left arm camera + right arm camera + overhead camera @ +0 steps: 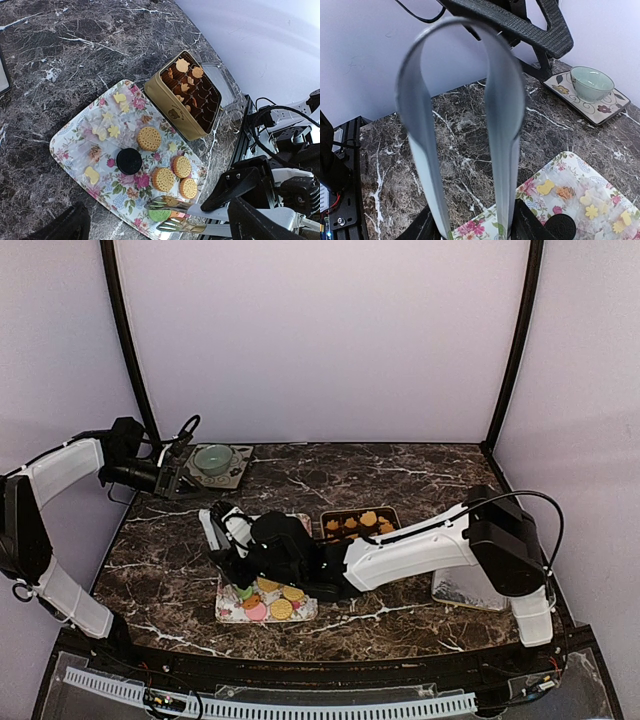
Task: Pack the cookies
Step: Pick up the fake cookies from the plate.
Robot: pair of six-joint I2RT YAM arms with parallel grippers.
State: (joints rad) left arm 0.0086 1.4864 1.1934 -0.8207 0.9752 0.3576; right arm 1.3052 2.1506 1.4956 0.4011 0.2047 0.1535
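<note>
The cookies (149,138) lie flat, face up, on the tray (65,145), left of the middle of the desk (60,50). Being round, they show no long axis and point nowhere. More sit in the tin (172,107) at the tray's far-right corner. The right gripper (475,230) is clamped on the tongs (505,125). Their long axis tilts from the loop, toward the far-left corner, down to tips on either side of a green cookie (159,216) at the tray's near edge. The left gripper (172,475), jaws wide apart, hovers by the far-left corner.
</note>
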